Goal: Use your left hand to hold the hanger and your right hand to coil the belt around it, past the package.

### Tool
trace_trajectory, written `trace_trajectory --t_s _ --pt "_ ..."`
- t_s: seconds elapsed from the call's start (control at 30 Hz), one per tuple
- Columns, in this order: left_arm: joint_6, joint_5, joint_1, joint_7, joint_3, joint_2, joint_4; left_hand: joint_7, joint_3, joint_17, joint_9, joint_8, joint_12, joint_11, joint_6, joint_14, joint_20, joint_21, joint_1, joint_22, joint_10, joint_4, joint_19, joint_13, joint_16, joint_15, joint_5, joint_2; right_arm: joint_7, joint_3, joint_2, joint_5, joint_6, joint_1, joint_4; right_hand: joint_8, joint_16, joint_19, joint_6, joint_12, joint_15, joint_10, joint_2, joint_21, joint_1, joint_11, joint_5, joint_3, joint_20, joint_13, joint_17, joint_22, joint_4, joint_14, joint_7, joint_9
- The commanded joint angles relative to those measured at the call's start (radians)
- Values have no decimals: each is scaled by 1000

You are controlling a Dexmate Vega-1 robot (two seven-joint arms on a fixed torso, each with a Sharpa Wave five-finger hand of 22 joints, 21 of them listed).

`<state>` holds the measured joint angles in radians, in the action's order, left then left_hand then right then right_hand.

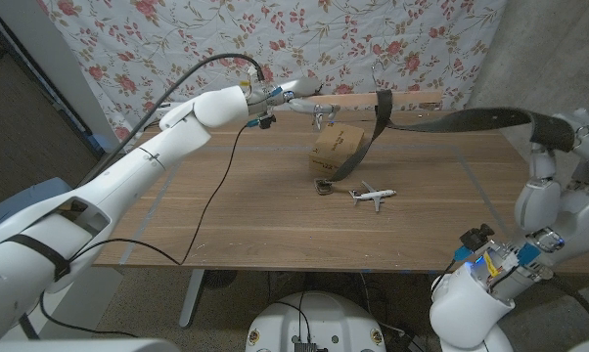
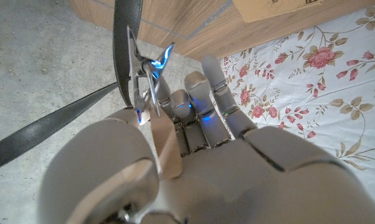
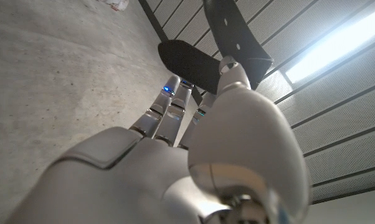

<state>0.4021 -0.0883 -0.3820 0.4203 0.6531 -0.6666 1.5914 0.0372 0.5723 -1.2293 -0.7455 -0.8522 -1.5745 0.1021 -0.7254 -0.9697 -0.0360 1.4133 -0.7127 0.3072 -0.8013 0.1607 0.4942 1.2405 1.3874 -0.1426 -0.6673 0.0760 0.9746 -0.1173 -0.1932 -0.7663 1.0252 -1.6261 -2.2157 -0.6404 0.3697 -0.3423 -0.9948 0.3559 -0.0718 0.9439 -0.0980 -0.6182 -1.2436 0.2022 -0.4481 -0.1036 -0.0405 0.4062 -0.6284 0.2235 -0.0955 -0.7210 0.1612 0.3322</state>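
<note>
The left hand's fingers (image 2: 203,93) gripped the hanger (image 1: 412,98) above the counter's (image 1: 255,196) far side; the right hand (image 1: 568,132) pinched the belt (image 1: 471,120) — slack, so a slip could unwind it.

Toy plane (image 1: 373,194) right of package (image 1: 338,152) (on table (image 1: 236,210)).

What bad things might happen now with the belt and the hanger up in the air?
The right hand grips only the belt's end, so the slack strap might slip free. The left hand holds the wooden hanger by one end; a hard pull could twist it loose. The buckle end hangs beside the package and may drag it or hit the toy plane.
</note>
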Motion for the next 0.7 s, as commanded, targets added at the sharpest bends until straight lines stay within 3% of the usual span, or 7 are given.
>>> trace_trajectory --t_s 0.03,0.3,0.7 --pt "33 -46 -43 -28 -5 -31 13 -1 2 0 -1 -6 3 8 3 5 -1 3 5 -1 -1 5 -2 3 11 -4 2 0 -699 17 171 107 -775 156 -390 -6 -4 8 -2 -1 -164 7 2 -8 -7 0 -8 -9 -74 3 -2 3 0 10 9 2" --pt "44 -23 -76 -36 -23 -51 3 -1 2 0 2 -7 3 9 5 7 0 2 7 -4 2 6 -3 2 16 -6 3 0 -713 31 284 177 -943 239 -376 -6 -6 9 -1 -1 -164 8 0 -9 -7 0 -8 -10 -75 3 -2 3 1 13 10 2" --pt "92 -13 -80 -33 -27 -49 -12 0 0 1 6 -8 3 9 9 15 -1 0 11 -9 7 7 -7 2 24 -5 4 1 -880 50 486 248 -1346 417 -434 -7 -13 9 0 -2 -164 9 -1 -11 -6 0 -9 -16 -75 4 -3 2 2 27 13 3"
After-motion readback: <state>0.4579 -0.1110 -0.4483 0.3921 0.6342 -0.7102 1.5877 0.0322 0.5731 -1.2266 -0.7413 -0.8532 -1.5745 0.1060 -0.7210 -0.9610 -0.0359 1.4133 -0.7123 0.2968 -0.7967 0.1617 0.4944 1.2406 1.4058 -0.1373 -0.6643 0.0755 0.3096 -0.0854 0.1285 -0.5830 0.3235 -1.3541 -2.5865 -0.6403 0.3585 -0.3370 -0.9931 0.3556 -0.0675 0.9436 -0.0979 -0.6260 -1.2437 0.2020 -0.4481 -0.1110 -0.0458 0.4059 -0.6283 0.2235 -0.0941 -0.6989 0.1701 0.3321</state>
